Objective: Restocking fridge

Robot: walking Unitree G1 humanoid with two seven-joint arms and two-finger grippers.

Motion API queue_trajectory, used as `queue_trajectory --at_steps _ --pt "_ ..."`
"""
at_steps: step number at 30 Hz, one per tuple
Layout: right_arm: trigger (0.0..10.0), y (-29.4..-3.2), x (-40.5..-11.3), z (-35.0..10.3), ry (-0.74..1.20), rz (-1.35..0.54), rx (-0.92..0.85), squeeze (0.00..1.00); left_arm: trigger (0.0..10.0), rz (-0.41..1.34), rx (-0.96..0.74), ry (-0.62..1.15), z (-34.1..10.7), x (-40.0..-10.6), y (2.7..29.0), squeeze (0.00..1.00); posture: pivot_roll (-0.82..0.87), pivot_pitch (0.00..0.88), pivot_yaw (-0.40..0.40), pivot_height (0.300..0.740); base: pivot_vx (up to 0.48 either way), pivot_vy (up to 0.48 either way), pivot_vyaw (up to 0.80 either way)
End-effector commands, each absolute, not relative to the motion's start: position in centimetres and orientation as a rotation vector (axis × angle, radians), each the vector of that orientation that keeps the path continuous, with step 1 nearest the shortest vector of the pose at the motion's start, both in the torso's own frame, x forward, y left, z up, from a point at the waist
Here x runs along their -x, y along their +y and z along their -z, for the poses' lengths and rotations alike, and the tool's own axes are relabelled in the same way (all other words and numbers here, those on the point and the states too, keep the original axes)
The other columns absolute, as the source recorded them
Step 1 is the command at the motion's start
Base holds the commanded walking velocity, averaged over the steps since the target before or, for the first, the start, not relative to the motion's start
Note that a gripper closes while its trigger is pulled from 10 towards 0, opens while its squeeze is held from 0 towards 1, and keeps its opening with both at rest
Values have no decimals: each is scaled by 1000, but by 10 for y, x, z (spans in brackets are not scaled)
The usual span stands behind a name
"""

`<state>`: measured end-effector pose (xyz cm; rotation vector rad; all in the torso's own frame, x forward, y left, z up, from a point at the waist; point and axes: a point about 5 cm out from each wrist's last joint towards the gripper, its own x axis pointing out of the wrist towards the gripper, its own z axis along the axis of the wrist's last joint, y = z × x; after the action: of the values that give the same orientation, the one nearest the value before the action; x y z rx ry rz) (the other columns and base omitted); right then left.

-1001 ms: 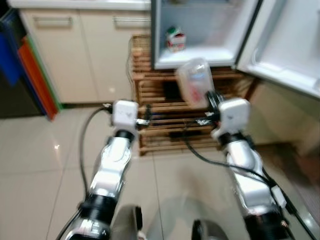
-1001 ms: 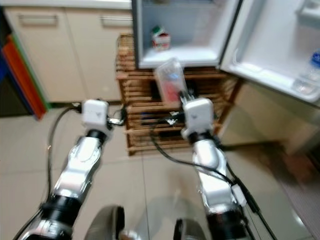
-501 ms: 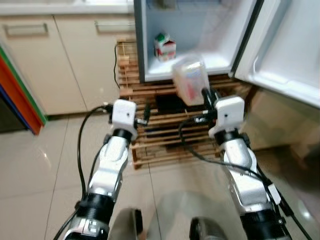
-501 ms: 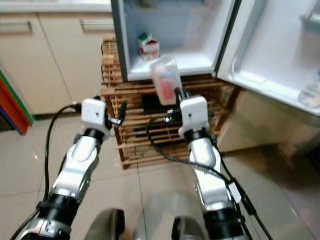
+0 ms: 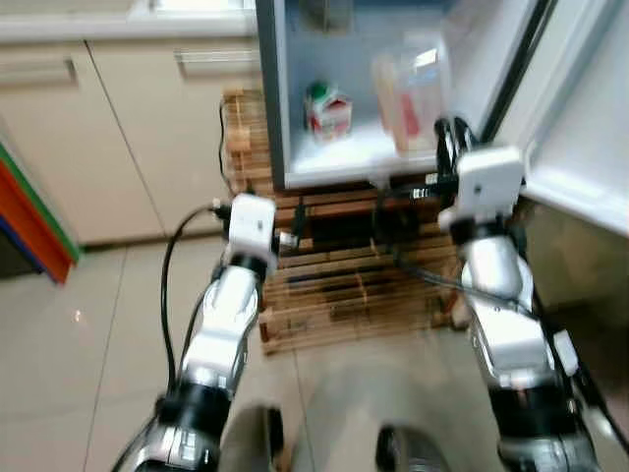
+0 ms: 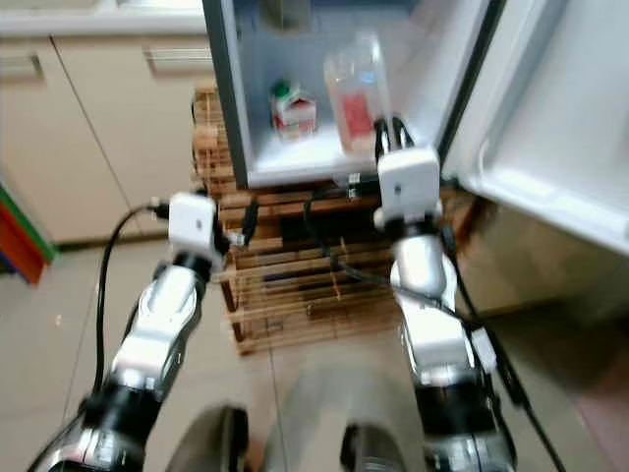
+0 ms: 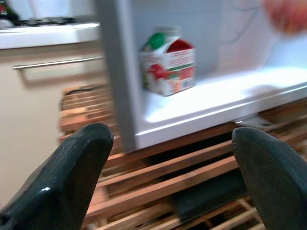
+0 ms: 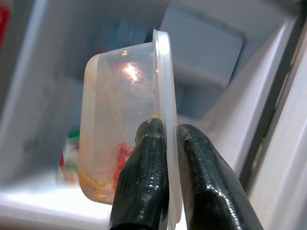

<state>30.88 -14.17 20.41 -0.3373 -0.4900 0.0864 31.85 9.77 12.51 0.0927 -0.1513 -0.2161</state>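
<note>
A clear plastic food container [image 5: 413, 93] with red and orange food hangs on its edge in front of the open fridge [image 5: 324, 167]. My right gripper [image 8: 165, 158] is shut on its rim, and the fingers [image 8: 144, 177] pinch the lid edge. On the white fridge shelf [image 7: 230, 96] stands a small red and green carton [image 7: 167, 60], also seen as the carton [image 5: 327, 110] at the left of the shelf. My left gripper [image 7: 168, 158] is open and empty, held low before the wooden rack [image 5: 334, 275] under the fridge.
The open fridge door [image 5: 590, 108] swings out on the right. Cream cabinets [image 5: 128, 128] stand to the left, with a red and green object [image 5: 34, 231] at the far left. Pale floor tiles [image 5: 88, 364] lie below.
The camera has come closer to the fridge. My right gripper has lifted the container up from rack height to the level of the fridge shelf. The left gripper stays open and low.
</note>
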Motion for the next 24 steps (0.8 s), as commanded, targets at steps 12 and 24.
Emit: queue_trajectory --at_steps 12,24 --pt "10000 -166 -326 -186 -462 -218 868 0 10000 261 -97 -120 -123 -324 84 0 41 35 -32 642 0 0 0" --pt "10000 -160 -320 -169 -595 -411 1307 0 10000 226 -77 -104 -116 -320 80 0 43 33 -54 642 0 0 0"
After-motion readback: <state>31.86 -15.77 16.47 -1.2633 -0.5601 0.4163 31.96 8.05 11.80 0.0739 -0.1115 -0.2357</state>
